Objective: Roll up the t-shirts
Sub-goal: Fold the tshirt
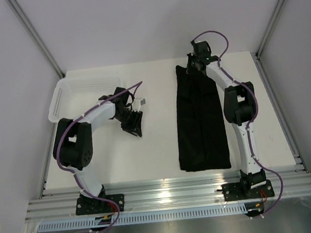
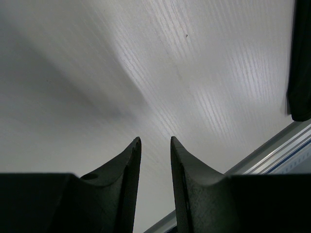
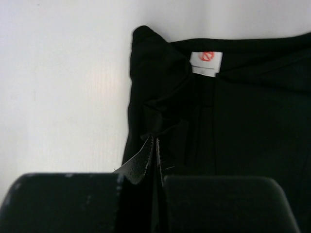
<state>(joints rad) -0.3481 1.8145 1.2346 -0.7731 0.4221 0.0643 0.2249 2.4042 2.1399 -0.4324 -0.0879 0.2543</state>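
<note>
One black t-shirt point(image 1: 200, 117) lies folded into a long narrow strip on the right half of the white table, running from far to near. My right gripper point(image 1: 196, 67) is at its far end, by the collar. In the right wrist view it point(image 3: 155, 140) is shut on a bunched fold of the t-shirt point(image 3: 243, 121), just below the pale neck label point(image 3: 206, 60). My left gripper point(image 1: 133, 124) hangs over bare table left of the shirt. In the left wrist view it point(image 2: 155, 141) is open and empty, and the shirt's edge point(image 2: 301, 58) shows at the far right.
A white mesh basket point(image 1: 80, 94) stands at the table's far left, behind the left arm. An aluminium rail point(image 1: 175, 190) runs along the near edge and also shows in the left wrist view point(image 2: 272, 150). White walls enclose the table.
</note>
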